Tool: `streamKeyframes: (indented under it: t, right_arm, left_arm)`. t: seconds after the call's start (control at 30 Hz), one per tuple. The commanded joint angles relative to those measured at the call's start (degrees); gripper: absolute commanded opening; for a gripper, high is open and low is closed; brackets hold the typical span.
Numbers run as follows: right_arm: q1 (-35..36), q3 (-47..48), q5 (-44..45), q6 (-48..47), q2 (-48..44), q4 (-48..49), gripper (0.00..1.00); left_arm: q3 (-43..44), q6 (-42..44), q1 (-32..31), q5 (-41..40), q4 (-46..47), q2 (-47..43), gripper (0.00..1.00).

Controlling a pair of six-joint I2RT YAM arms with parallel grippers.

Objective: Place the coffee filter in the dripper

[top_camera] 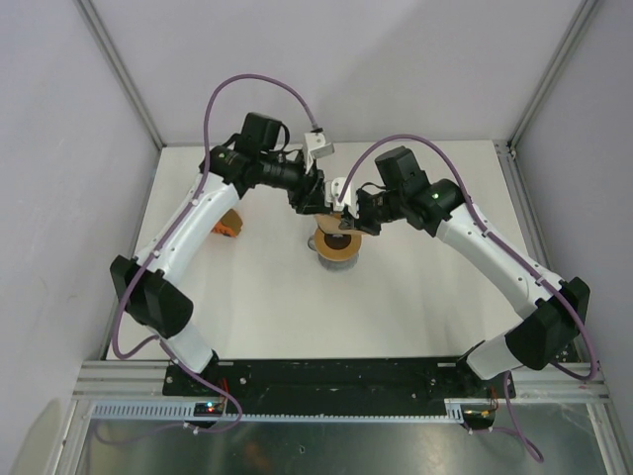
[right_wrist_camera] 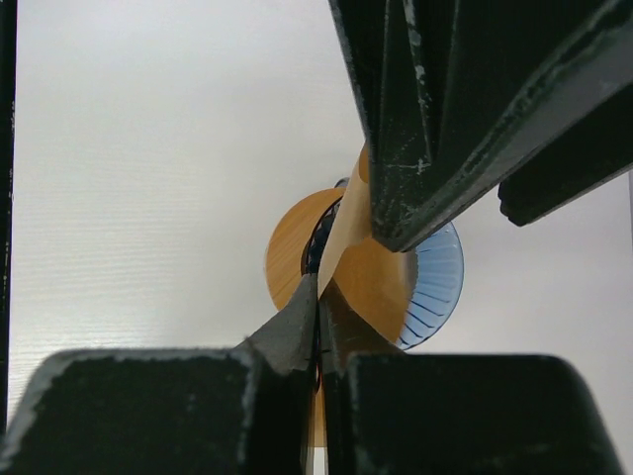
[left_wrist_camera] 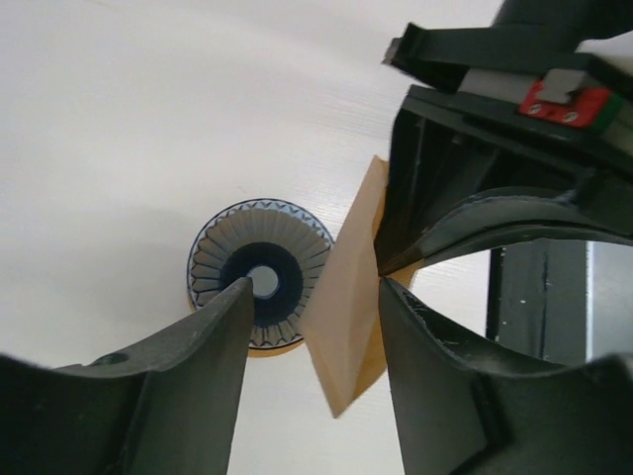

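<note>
The blue ribbed dripper (left_wrist_camera: 220,259) stands on a brown wooden ring (right_wrist_camera: 292,247) at mid-table (top_camera: 338,247). The light-brown paper coffee filter (left_wrist_camera: 346,317) hangs edge-down just above and beside the dripper. My right gripper (right_wrist_camera: 318,289) is shut on the filter's (right_wrist_camera: 381,282) upper edge, over the dripper (right_wrist_camera: 440,287). My left gripper (left_wrist_camera: 314,284) is open, with its fingers on either side of the filter. The filter lies close to the left gripper's right-hand finger (left_wrist_camera: 435,366). In the top view both grippers, left (top_camera: 315,201) and right (top_camera: 348,214), meet above the dripper.
An orange box-like holder (top_camera: 229,223) sits at the left of the white table (top_camera: 415,297), behind the left arm. The left gripper's finger (right_wrist_camera: 425,119) fills the top of the right wrist view. Metal frame posts stand at the far corners.
</note>
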Motion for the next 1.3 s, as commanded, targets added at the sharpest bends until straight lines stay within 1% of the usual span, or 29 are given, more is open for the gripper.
streamKeyframes:
  t: [0.0, 0.13, 0.33, 0.4, 0.47, 0.5, 0.53, 0.57, 0.6, 0.73, 1.03, 1.13, 1.27]
  right_arm:
    - [0.28, 0.05, -1.28, -0.86, -0.38, 0.12, 0.00]
    - [0.76, 0.05, -1.19, -0.91, -0.17, -0.01, 0.00]
    - [0.57, 0.01, -0.36, -1.22, -0.19, -0.49, 0.00]
    - [0.43, 0.02, 0.09, -1.56, -0.23, -0.34, 0.00]
    - [0.40, 0.22, 1.06, -2.35, -0.22, -0.10, 0.00]
    - [0.51, 0.48, 1.90, -2.82, -0.22, -0.05, 0.00]
    - [0.65, 0.75, 2.62, -3.31, -0.13, -0.02, 0.00]
    - [0.90, 1.19, 3.73, -3.70, -0.05, -0.19, 0.00]
    - [1.16, 1.67, 4.64, -4.24, 0.13, -0.49, 0.00]
    - [2.64, 4.29, 7.96, -6.71, 1.88, -3.83, 0.00]
    - [3.32, 7.26, 7.34, -8.17, 5.47, -6.79, 0.00]
    - [3.32, 8.05, 7.41, -8.28, 6.46, -7.61, 0.00]
    - [3.30, 8.24, 8.14, -8.63, 6.96, -7.81, 0.00]
  left_arm:
    - [0.78, 1.78, -0.75, -5.75, 0.22, 0.30, 0.55]
    - [1.78, 2.46, -1.02, -7.59, 0.22, 1.21, 0.49]
    - [-1.25, 4.03, -1.04, -3.45, -0.17, 0.05, 0.47]
    - [-2.07, 4.42, -1.05, -2.71, -0.41, -0.13, 0.44]
    - [-2.36, 4.48, -1.06, -3.16, -0.47, 0.17, 0.31]
    - [-2.16, 4.08, -1.06, -3.80, -0.43, 0.53, 0.18]
    - [-1.88, 3.61, -1.01, -4.29, -0.46, 0.84, 0.09]
    - [-1.44, 2.94, -0.95, -4.97, -0.47, 1.39, 0.05]
    - [-0.99, 2.43, -0.87, -5.53, -0.44, 1.80, 0.02]
    - [-0.22, 0.03, -0.79, -8.99, 0.03, 2.96, 0.00]
    - [-3.63, -4.87, -0.79, -18.68, 6.07, 2.16, 0.00]
    - [-5.29, -5.51, -0.87, -19.62, 8.13, 1.80, 0.01]
    - [-7.43, -5.73, -1.01, -18.47, 8.94, 2.36, 0.02]
